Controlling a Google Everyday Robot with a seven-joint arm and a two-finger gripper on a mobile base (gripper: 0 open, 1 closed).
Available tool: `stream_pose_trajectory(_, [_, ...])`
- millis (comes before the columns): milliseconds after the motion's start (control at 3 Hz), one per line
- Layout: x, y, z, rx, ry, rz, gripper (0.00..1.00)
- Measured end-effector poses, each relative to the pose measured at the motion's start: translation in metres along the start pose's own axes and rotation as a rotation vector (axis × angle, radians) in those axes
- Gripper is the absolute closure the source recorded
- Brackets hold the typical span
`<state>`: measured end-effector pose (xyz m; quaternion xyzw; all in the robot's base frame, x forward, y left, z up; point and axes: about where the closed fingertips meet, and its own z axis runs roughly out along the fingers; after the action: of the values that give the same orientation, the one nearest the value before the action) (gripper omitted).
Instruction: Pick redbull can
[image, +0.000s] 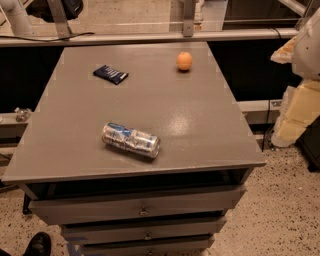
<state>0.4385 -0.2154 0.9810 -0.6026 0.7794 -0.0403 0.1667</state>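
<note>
Speckled flooring (292, 210) surrounds a grey desk (165, 115) with a flat matte top and three shallow drawers (142, 207) stacked under its front edge, each with a small knob. Behind the desk runs a pale horizontal rail (150, 37), with dark space beneath it on both sides.

On the desk, the redbull can (131, 140) lies on its side near the front edge, a little left of the middle. Its long axis runs slantwise, the left end slightly farther from the front than the right end. It is slim, with shiny silver metal that catches the light in bright bands and blue patches along its body, most clearly toward the left end. Its right end shows a paler round face. Nothing touches it.

Well apart from the can, toward the back of the desk, a flat dark-blue packet (110, 74) rests on the left and a round orange fruit (184, 61) sits on the right, near the far edge.

At the right border stand bulky cream and white shapes (300, 100); they are my right pincer and wrist. A dark shoe (37, 245) shows at the bottom left corner on the floor.

The pincer appears at the right border of the camera view, holding nothing; whether it is wide or narrow cannot be told.
</note>
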Motion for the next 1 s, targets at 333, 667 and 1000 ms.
stream_pose_trajectory(333, [0.000, 0.000, 0.000, 0.000, 0.000, 0.000, 0.00])
stream_pose_trajectory(667, [-0.027, -0.002, 0.001, 0.004, -0.049, 0.001, 0.00])
stream_pose_trajectory(1000, [-0.085, -0.006, 0.005, -0.017, -0.126, 0.006, 0.00])
